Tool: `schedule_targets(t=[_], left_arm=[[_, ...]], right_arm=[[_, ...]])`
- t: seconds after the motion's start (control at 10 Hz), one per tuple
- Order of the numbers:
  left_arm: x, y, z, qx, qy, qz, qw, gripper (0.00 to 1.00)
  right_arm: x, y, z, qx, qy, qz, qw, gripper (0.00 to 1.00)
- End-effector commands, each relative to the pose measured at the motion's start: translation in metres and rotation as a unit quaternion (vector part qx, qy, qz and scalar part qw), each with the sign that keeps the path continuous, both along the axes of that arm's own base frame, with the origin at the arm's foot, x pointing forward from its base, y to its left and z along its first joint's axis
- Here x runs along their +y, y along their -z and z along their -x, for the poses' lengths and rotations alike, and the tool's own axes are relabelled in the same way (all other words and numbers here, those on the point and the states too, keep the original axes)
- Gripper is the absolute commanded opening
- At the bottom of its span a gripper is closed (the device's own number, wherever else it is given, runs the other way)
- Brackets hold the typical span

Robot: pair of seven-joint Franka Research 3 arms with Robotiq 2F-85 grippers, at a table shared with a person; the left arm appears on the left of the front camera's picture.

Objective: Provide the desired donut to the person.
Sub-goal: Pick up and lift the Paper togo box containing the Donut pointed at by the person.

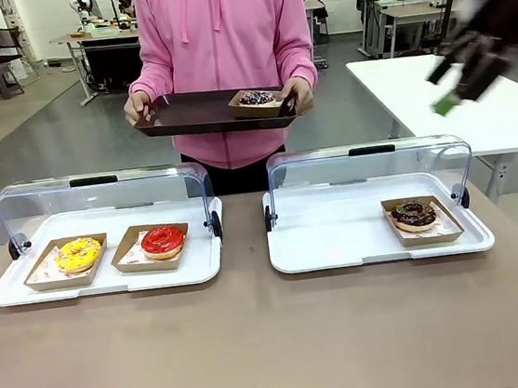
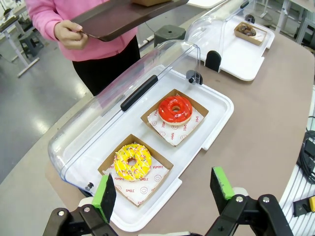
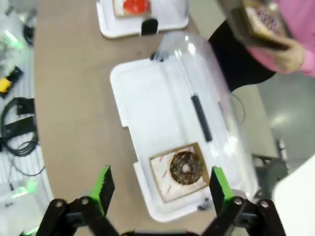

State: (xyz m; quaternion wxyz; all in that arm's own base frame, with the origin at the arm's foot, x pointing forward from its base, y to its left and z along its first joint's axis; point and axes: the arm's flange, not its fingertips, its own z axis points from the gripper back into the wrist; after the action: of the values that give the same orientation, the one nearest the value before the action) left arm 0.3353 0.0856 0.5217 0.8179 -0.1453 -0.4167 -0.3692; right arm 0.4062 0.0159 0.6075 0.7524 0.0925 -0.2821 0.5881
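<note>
Black tray (image 1: 185,116) with sprinkled donut (image 1: 256,98)

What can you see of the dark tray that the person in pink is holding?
The dark brown rectangular tray looks like glossy plastic, with a raised rim and rounded corners. The person in a pink sweatshirt holds it level beyond the table, one hand at each short end. Toward the picture's right end, it carries a brown card tray with a dark-iced sprinkled donut.

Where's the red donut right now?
In the front view, the red donut sits in a cardboard holder inside the left-hand white case, on the robot's left, just right of the yellow donut.
</note>
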Motion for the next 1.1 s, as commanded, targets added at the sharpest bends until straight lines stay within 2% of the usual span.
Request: schedule_targets(t=[0.0,0.3,0.4,0.8,1.0], left_arm=[[0.0,0.0,0.0,0.0,0.001,0.006,1.0,1.0],[0.0,0.0,0.0,0.0,0.001,0.006,1.0,1.0],[0.0,0.0,0.0,0.0,0.001,0.006,1.0,1.0],[0.0,0.0,0.0,0.0,0.001,0.006,1.0,1.0],[0.0,0.0,0.0,0.0,0.001,0.006,1.0,1.0]], right_arm=[[-0.038,0.022,0.038,-0.03,0.001,-0.066,0.997,1.0],[-0.067,0.042,0.086,-0.051,0.063,-0.107,0.991,1.0],[-0.071,0.048,0.092,-0.058,0.07,-0.113,0.989,1.0],[-0.075,0.058,0.094,-0.084,0.087,-0.118,0.986,1.0],[-0.075,0.058,0.096,-0.111,0.078,-0.135,0.981,1.0]])
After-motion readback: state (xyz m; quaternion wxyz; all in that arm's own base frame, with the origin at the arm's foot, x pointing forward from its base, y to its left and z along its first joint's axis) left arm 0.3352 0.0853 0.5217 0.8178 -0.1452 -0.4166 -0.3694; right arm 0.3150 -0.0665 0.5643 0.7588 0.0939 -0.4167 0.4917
